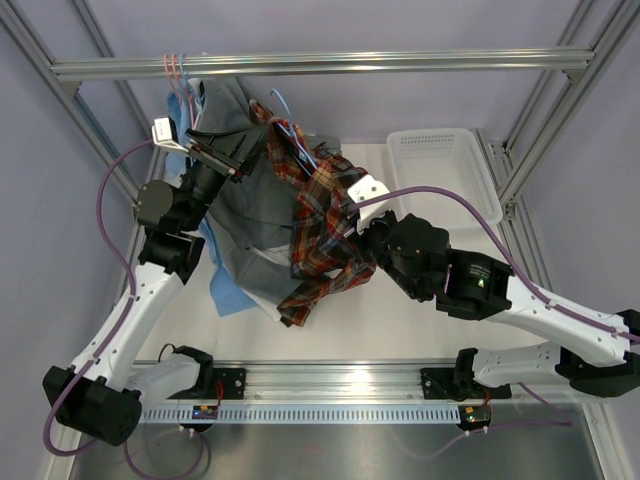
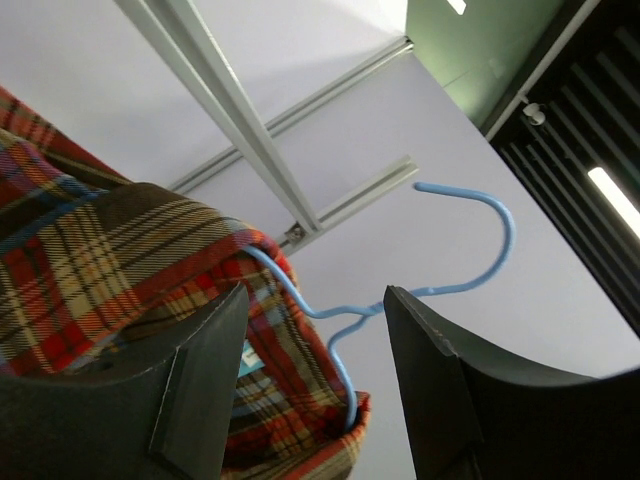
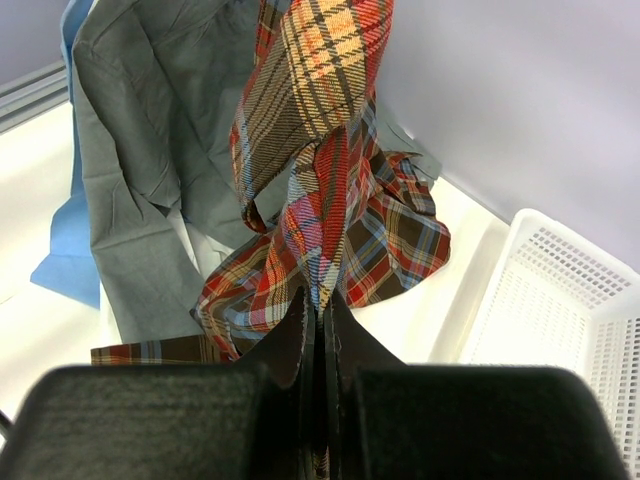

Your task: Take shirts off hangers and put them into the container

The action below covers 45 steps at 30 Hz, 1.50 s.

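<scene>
At the rail's left end, your left end effector (image 2: 315, 297) is standing open just short of the neck of the blue hanger (image 2: 470, 240), gripping nothing I can see. The hanger is running into the plaid shirt (image 3: 320, 200) collar. The grey shirt (image 1: 235, 180) and light blue shirt (image 1: 225, 285) are hanging, not yet freed. Over the bench (image 1: 400, 320) middle, your right end effector (image 3: 317, 300) is pinching the plaid shirt tight. Toward the far right corner, the container (image 1: 440, 165) is holding no shirt, so nearly everything is remaining.

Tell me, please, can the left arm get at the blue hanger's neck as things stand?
Probably yes: the left gripper is open, and the neck of the blue hanger shows between its fingers with nothing across it. The plaid shirt crowds one finger.
</scene>
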Available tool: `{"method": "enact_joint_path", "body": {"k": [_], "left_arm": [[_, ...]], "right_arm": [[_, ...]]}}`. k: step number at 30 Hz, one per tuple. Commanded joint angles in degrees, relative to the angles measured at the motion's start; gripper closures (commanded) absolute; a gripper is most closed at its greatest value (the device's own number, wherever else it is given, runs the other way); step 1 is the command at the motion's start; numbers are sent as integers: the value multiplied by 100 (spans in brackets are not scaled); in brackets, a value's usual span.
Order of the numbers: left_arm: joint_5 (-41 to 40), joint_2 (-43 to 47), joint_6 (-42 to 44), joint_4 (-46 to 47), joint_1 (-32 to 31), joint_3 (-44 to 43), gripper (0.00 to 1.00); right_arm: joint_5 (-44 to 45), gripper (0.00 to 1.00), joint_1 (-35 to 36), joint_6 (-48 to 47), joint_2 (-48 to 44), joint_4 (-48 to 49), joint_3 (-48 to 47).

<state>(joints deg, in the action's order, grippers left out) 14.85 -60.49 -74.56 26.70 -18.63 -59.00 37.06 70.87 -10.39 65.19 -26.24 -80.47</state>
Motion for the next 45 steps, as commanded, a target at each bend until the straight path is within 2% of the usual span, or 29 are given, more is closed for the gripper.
{"method": "enact_joint_path", "body": {"k": [1,11,15,16,18,20,25,38,45], "left_arm": [[343,186,-401,495,18,3,38],[405,2,-463,363,9,-155,40],[317,178,660,-848,-201,-444,42],[256,230,1193,-1120,-263,-637,42],[132,239,1557,-1621,-465,-779,42],[115,266,1735,-1720,-510,-762,42],[246,248,1665,-1475,-536,-656,43],[308,-270,1445,-1096,-782,-1113,45],[264,-367,1436,-1018,-809,-1236,54]], "right_arm": [[179,100,-21,-174,-33,374,-321],[82,100,-12,-103,-15,453,-329],[135,100,-12,-156,55,383,-443],[126,100,-12,-156,64,374,-452],[126,100,-21,-156,64,391,-435],[135,100,-12,-156,64,409,-417],[135,100,-12,-112,90,400,-417],[56,100,-21,-42,249,268,-593],[65,100,-21,-42,231,251,-558]]}}
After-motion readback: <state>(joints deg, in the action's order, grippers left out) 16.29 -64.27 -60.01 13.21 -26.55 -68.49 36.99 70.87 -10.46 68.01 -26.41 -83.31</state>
